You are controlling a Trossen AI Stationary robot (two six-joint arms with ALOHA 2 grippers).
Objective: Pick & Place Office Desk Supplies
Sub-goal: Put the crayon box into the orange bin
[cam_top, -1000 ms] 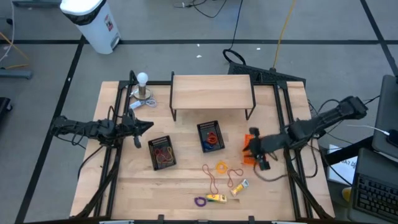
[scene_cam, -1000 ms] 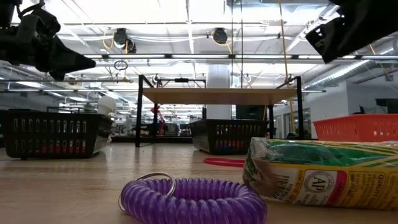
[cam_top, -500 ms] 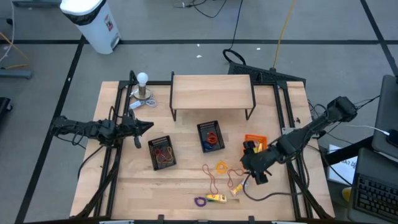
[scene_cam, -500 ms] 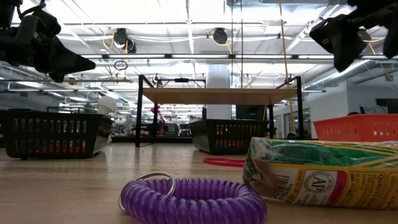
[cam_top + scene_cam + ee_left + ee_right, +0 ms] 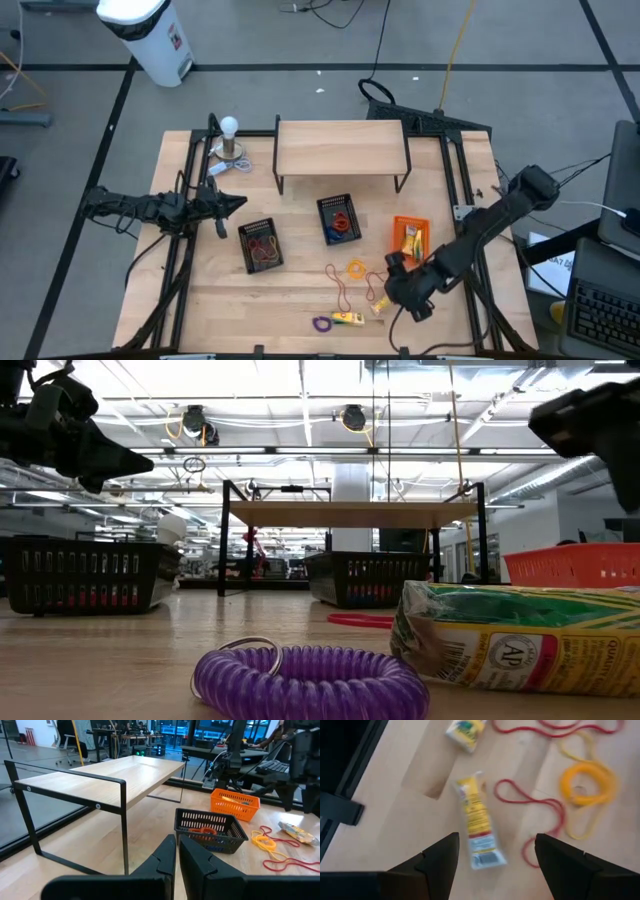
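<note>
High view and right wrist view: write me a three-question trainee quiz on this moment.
1. True or false: the right hand is open above a yellow packet lying on the table.
2. The basket nearest that hand is: A a black basket, B the orange basket, C a white basket.
3. Fill in: the left hand, off to the table's left side, has its fingers ____.
Key: 1 true; 2 B; 3 shut.

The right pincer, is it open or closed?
Open. In the right wrist view, the right pincer has its two dark fingers standing wide apart, with a yellow packet lying on the table in the gap, not held.
</note>
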